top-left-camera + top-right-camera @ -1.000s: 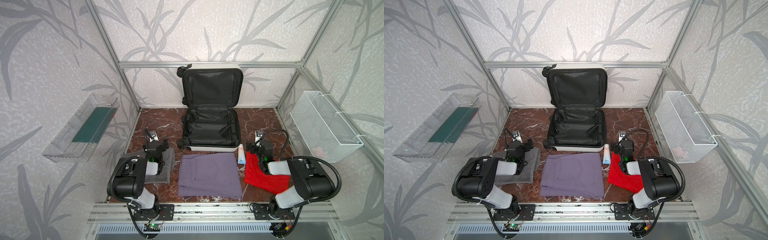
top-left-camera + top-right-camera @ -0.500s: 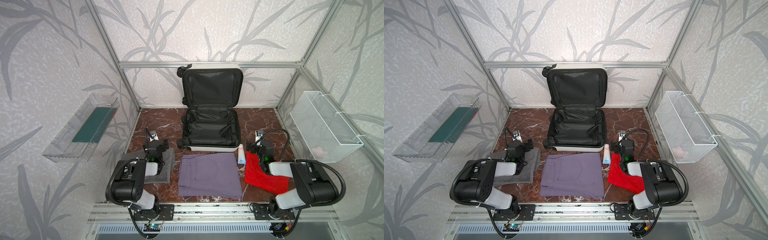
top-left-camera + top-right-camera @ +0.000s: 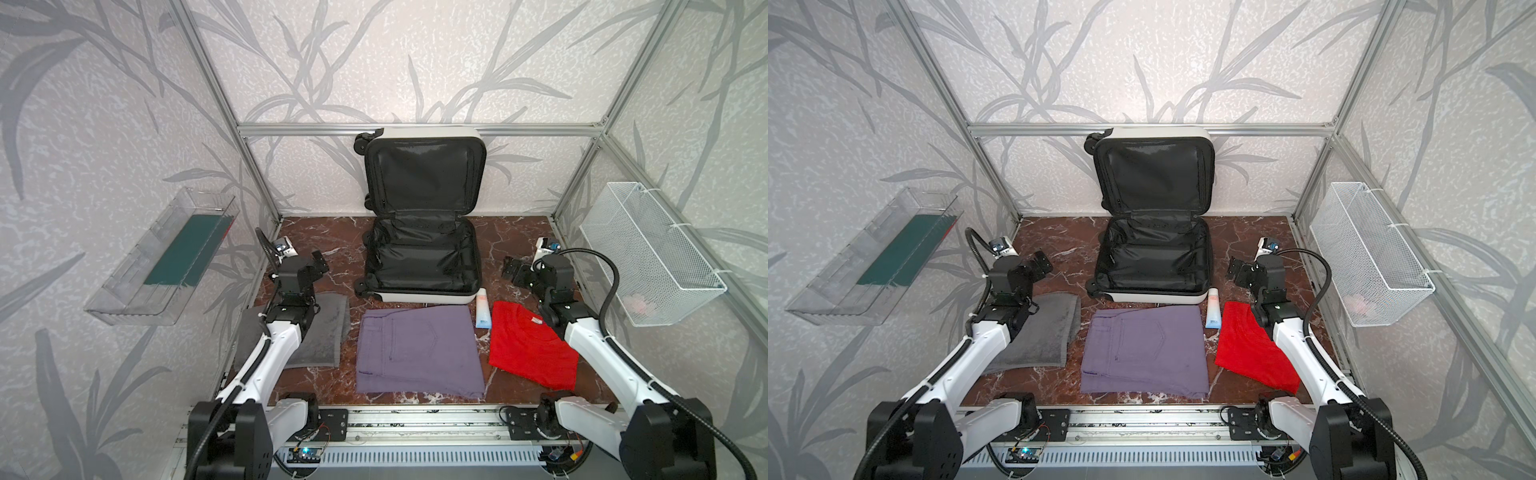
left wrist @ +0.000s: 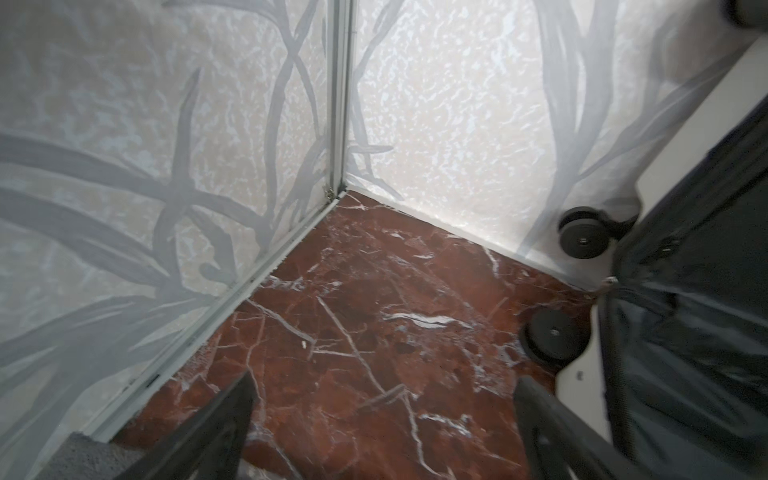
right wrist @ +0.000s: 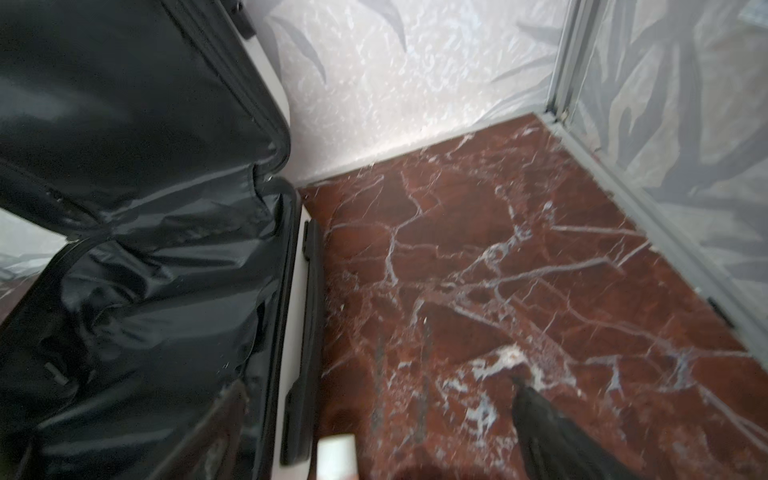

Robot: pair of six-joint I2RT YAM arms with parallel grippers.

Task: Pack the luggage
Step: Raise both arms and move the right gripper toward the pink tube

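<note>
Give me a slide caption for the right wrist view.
Open right claw hovers over the marble floor beside the open luggage.

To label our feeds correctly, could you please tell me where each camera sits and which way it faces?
Top views: high above the front rail, looking down and back over the marble floor, open luggage and purple trousers; both arms, left gripper and right gripper show.
Left wrist: on the left arm, facing a back corner and the luggage wheels; its open fingers show.
Right wrist: on the right arm, facing the luggage's handle side and floor; its fingers show.
Shared: all views show the luggage and floor.
</note>
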